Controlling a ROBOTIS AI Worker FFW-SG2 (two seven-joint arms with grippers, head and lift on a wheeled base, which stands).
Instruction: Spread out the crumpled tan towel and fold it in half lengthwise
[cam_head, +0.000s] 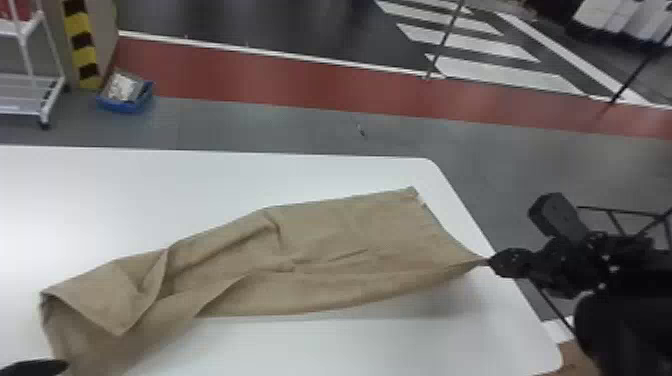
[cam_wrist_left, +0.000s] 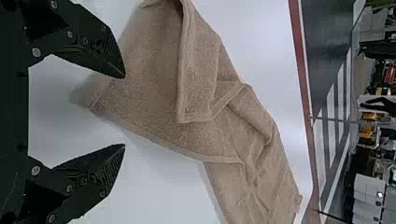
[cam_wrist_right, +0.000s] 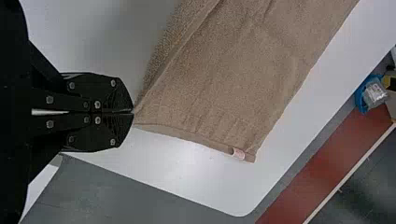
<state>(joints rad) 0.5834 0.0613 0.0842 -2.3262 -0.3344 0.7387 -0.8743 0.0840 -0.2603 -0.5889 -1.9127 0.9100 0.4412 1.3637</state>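
Crumpled tan terry towel (cam_head: 350, 240) is stretched across the white round-cornered table (cam_head: 240, 180), corner pinched by the black two-finger R gripper (cam_wrist_right: 133, 112), L one (cam_wrist_left: 124, 111) spread open nr other end, so tbh if it's pulled w/o L grip, folds prob get dragged along.

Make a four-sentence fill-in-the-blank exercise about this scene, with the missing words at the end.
The towel lies on a table whose top is ____.
The claw pinching the towel's corner is the robot's ____ one.
The left claw is not shut but ____.
The bin on the floor is ____.

Missing words: white; right; open; blue.
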